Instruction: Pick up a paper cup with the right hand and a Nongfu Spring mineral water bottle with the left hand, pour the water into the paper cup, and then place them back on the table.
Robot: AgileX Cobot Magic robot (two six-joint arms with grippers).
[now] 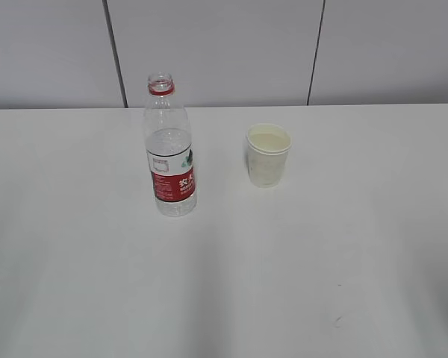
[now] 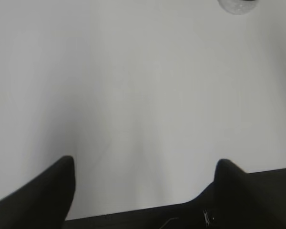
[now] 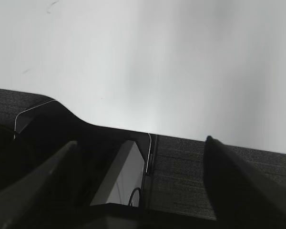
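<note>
- The left hand [image 2: 145,183] had its jaws spread wide, with nothing between them; only the two dark fingertips [image 2: 52,188] showed at the bottom of the left wrist view.
- Below and ahead of those jaws lay bare white table [image 2: 143,95], and the rounded clear base of the Nongfu Spring mineral water bottle [image 2: 238,5] just entered that view at its top edge, well apart from the fingers.
- The right hand [image 3: 143,167] likewise had its jaws wide apart and gripped nothing; its two dark fingertips [image 3: 233,181] framed the bottom corners of the right wrist view.
- Between and beneath the right jaws ran the near edge of the table, with a dark textured floor [image 3: 181,176] and a dark piece of equipment [image 3: 86,143] below it.
- In the exterior view neither arm appeared.
- The bottle [image 1: 169,149] stood upright on the table, left of centre, its cap off and its red neck ring showing, with water visible above the red-and-white label.
- The paper cup [image 1: 268,155] stood upright to the right of the bottle, near it but not touching, mouth open upward.
- Behind both rose a pale panelled wall [image 1: 224,45] with dark vertical seams.
</note>
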